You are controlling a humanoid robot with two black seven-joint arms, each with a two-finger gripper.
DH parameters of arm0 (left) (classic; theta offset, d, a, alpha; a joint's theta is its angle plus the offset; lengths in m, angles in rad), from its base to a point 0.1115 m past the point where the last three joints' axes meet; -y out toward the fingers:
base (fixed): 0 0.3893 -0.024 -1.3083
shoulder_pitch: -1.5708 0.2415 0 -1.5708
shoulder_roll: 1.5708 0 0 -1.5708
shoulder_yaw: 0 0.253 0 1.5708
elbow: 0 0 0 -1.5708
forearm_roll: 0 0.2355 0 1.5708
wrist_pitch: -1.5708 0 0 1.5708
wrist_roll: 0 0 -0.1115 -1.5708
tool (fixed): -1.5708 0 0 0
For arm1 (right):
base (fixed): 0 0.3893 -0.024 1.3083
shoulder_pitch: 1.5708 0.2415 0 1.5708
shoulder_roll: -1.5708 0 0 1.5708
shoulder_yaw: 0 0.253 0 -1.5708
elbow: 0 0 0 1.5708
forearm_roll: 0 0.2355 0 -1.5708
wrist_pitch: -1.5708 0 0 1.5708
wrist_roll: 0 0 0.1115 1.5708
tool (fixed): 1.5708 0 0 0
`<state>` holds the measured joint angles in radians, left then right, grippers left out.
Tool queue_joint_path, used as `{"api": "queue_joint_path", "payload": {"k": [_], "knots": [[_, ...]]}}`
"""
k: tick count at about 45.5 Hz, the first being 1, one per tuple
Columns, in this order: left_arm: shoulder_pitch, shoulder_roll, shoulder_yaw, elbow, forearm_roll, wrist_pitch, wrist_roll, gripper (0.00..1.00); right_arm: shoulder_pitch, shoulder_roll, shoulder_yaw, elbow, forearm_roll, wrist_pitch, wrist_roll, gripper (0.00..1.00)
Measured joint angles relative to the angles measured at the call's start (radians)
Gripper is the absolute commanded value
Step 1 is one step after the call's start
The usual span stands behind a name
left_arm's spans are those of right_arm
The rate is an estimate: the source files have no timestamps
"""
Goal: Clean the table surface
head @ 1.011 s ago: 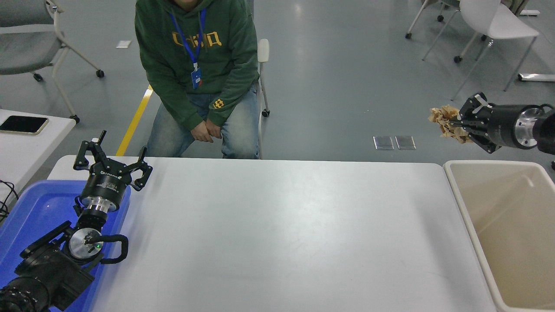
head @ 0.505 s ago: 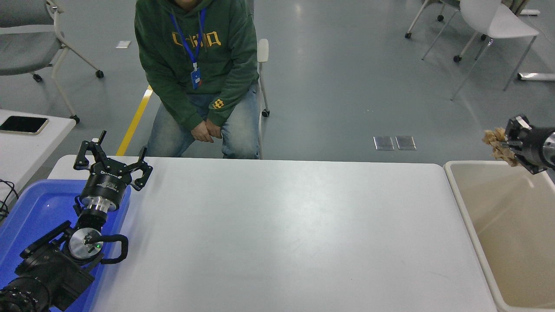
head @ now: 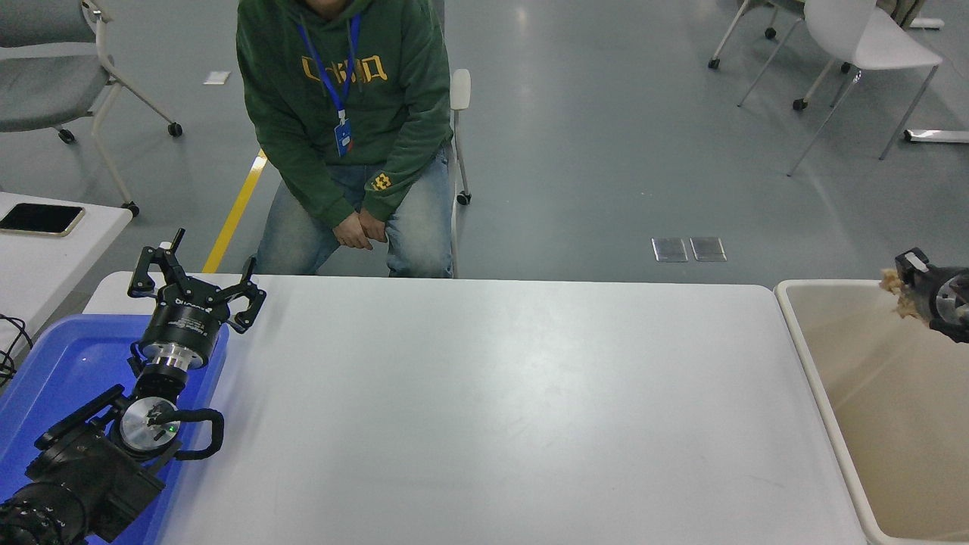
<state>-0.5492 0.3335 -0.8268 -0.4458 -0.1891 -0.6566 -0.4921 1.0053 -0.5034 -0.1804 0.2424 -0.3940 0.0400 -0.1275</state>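
Note:
The table surface (head: 484, 401) is a wide glossy white top filling the middle of the head view. At the right edge, my right gripper (head: 908, 291) hangs over the far rim of a beige bin (head: 825, 424), shut on a crumpled brown paper wad (head: 895, 293) that shows only partly. My left gripper (head: 195, 284) is parked at the lower left above a blue tray (head: 45, 371), its fingers spread open and holding nothing.
A person in a green hoodie (head: 344, 91) sits at the far side, hands clasped. A smaller white table (head: 53, 257) with a phone (head: 39, 218) stands at the left. Chairs stand on the grey floor behind.
My right gripper has carried the paper wad rightward and downward, from above the floor beyond the table to over the bin's far rim. The left arm has not moved.

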Motion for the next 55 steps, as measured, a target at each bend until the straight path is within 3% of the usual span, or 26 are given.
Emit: {"api": "queue_joint_path", "payload": {"k": [29, 32, 36, 38, 40, 41, 55], "knots": [[0.000, 0.000, 0.000, 0.001, -0.001, 0.000, 0.000, 1.00, -0.076, 0.053, -0.225, -0.100, 0.000, 0.000, 0.112, 0.00], [0.000, 0.000, 0.000, 0.001, -0.001, 0.000, 0.000, 1.00, -0.080, 0.054, -0.230, -0.104, 0.000, -0.001, 0.115, 0.15], [0.000, 0.000, 0.000, 0.001, -0.001, 0.000, 0.000, 1.00, -0.083, 0.055, -0.233, -0.114, 0.000, -0.005, 0.117, 0.49], [0.000, 0.001, 0.000, 0.001, -0.001, 0.000, 0.000, 1.00, -0.084, 0.057, -0.234, -0.120, 0.000, -0.009, 0.117, 0.68], [0.000, 0.001, 0.000, 0.001, -0.001, 0.000, 0.000, 1.00, -0.085, 0.059, -0.235, -0.126, 0.001, -0.014, 0.117, 0.96], [0.000, 0.001, 0.000, 0.001, -0.001, 0.000, 0.000, 1.00, -0.085, 0.060, -0.235, -0.128, 0.002, -0.015, 0.116, 1.00], [0.000, 0.001, 0.000, 0.001, -0.001, 0.000, 0.000, 1.00, -0.087, 0.072, -0.221, -0.144, 0.016, -0.027, 0.112, 1.00]]}}
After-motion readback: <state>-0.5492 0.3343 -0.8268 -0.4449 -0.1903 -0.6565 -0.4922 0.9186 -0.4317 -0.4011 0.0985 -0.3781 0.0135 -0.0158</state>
